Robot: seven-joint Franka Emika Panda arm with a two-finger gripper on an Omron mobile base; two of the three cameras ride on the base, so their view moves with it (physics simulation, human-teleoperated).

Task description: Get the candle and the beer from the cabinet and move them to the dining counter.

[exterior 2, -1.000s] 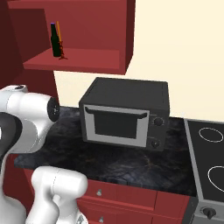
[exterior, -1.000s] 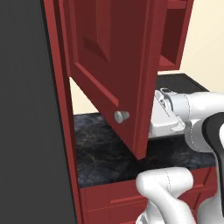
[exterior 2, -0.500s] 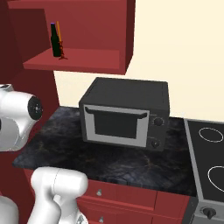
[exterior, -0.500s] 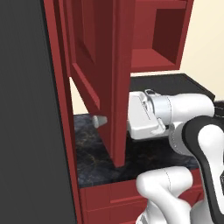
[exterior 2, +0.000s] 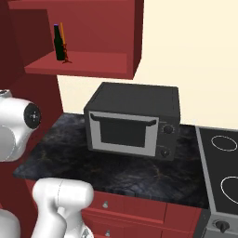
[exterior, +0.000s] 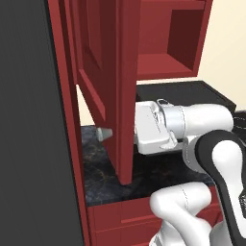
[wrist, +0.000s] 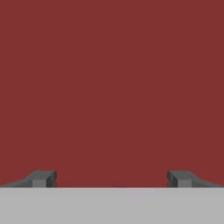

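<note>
Red wood of the cabinet (exterior: 122, 86) door hides the gripper's (wrist: 112, 178) fingers in the left base view. In the hand view flat red panel lies ahead, and the fingertips (wrist: 43, 178) stand wide apart, released, grasping nothing. Both upright, long axes vertical, the beer (exterior 2: 59, 42) and the candle (exterior 2: 63, 42) stand on the cabinet shelf at about ten o'clock in the right base view, touching or overlapping, candle at the right of the bottle, well apart from the arm.
</note>
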